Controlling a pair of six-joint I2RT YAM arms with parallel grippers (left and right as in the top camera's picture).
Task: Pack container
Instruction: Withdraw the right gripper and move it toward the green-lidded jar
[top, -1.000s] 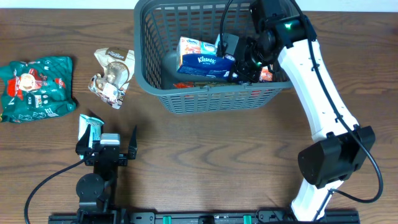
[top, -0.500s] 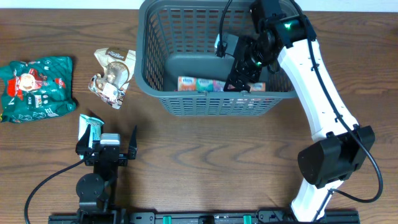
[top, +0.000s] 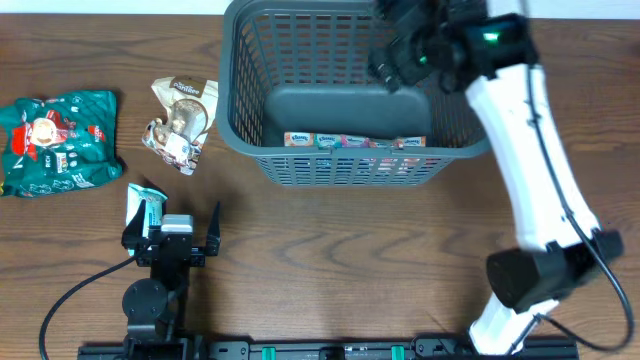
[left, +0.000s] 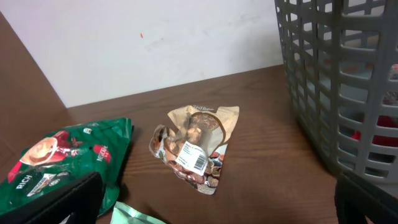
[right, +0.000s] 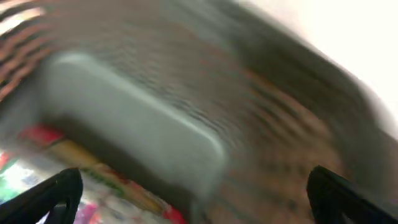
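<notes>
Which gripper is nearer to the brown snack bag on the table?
Left. The left gripper faces the brown snack bag from nearby; the right gripper is above the basket, farther off.

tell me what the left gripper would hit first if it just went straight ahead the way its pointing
Most likely the brown snack pouch, lying almost dead ahead of the open left gripper. Depth is hard to judge, so treat that as a best guess.

The left arm (top: 150, 300) sits folded low at the near side, left jaws spread wide, empty, pointing toward the far side. The right arm (top: 530, 150) reaches up and far, right jaws wide apart too, holding nothing.
</notes>
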